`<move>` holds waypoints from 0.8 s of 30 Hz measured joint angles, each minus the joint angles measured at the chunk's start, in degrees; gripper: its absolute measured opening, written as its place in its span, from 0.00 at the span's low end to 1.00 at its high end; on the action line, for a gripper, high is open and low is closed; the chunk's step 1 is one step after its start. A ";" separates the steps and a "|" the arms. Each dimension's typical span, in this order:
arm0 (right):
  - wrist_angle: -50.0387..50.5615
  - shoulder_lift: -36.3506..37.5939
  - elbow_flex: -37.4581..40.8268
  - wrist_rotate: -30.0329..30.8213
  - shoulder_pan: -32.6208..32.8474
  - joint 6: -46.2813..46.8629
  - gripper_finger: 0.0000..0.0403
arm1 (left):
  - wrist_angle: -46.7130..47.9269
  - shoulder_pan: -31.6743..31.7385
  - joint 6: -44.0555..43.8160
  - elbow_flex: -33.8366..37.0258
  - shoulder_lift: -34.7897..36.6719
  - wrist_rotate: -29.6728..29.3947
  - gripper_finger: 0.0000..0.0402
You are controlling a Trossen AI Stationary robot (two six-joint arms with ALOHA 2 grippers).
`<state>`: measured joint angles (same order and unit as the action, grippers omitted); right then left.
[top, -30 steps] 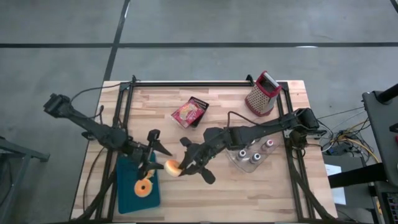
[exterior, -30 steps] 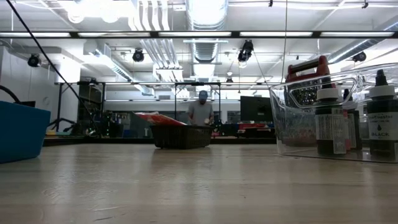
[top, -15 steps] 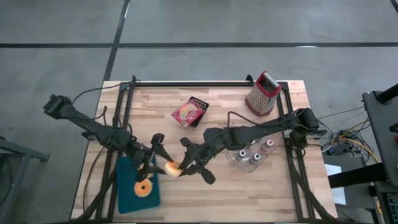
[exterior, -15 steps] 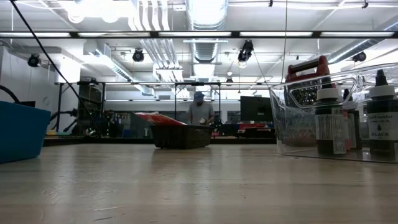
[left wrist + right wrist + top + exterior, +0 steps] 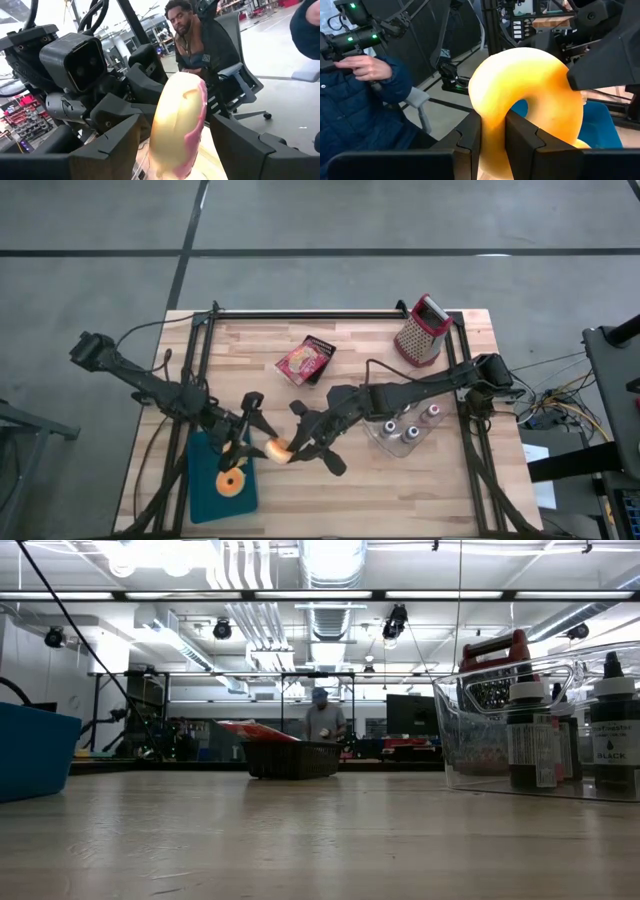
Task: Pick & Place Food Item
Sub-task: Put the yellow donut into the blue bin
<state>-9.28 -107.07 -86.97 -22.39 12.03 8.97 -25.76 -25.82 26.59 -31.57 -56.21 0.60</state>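
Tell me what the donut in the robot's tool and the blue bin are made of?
The donut in the right tool looks like smooth, slightly glossy plastic or rubber, probably a toy: its surface is even and crumb-free, with pink icing showing in the left wrist view. The blue bin looks like matte plastic, judging by its uniform colour, though that is less certain.

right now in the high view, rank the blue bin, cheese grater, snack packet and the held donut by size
1. blue bin, partly hidden by the left arm
2. cheese grater
3. snack packet
4. held donut, in the right end effector
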 joint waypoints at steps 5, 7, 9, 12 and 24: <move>-0.07 0.00 0.01 0.00 0.02 0.00 0.17 | -0.07 0.26 -0.81 0.00 -0.73 -0.17 0.61; -0.09 0.00 0.03 0.00 0.01 0.00 0.17 | 0.03 0.55 -1.15 0.00 -1.52 -0.20 0.61; -0.11 0.00 0.03 -0.02 0.02 0.00 0.17 | -0.15 0.92 -1.09 0.00 -2.29 -0.20 0.61; -0.09 0.00 0.03 -0.02 0.02 0.01 0.17 | -0.26 1.07 -0.77 0.00 -2.56 -0.19 0.61; -0.02 0.00 0.12 -0.02 0.07 0.02 0.17 | -0.39 1.07 -1.33 0.00 -1.73 -0.16 0.56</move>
<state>-9.30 -107.07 -86.85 -22.41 12.10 8.99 -26.15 -24.75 25.26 -31.57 -57.93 0.44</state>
